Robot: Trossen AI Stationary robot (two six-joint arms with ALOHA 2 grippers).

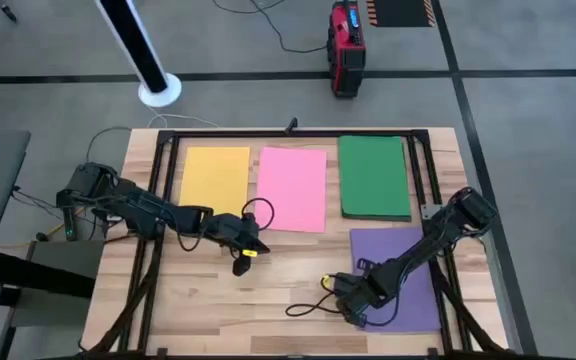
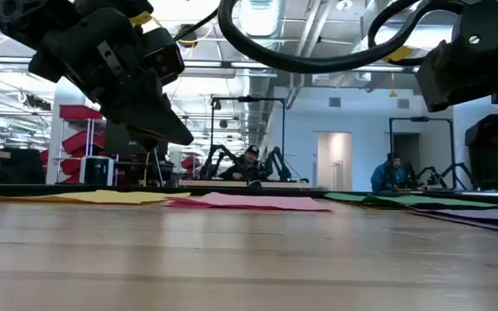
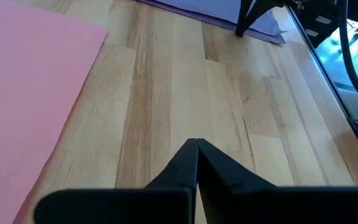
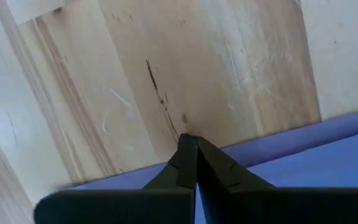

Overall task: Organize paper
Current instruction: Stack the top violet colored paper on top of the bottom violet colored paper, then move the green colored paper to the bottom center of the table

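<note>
Looking down on the wooden table point(image 1: 218, 300), four sheets are laid out: a yellow sheet point(image 1: 215, 180) in the upper left of the frame, a pink sheet point(image 1: 292, 187) just beside it, a green sheet point(image 1: 374, 177) toward the upper right, and a purple sheet point(image 1: 408, 280) at the lower right, apart from the row of three. The green one looks like it may be more than a single sheet, though I can't be sure. The right gripper point(image 1: 353, 308) sits at the left edge of the purple sheet, low in the frame; its wrist camera shows the two fingers pressed together, tips meeting right at the paper's border with bare wood beyond. The left gripper point(image 1: 240, 262) hangs over bare wood in the middle of the frame, just below the yellow and pink sheets, its fingers also closed on nothing. I'd judge the purple sheet is the one being worked now, since it is the only one out of line. The next move likely calls for catching that thin edge, either lifting it or sliding it toward the others, without creasing it. A flat sheet gives the fingertips little to bite.
</note>
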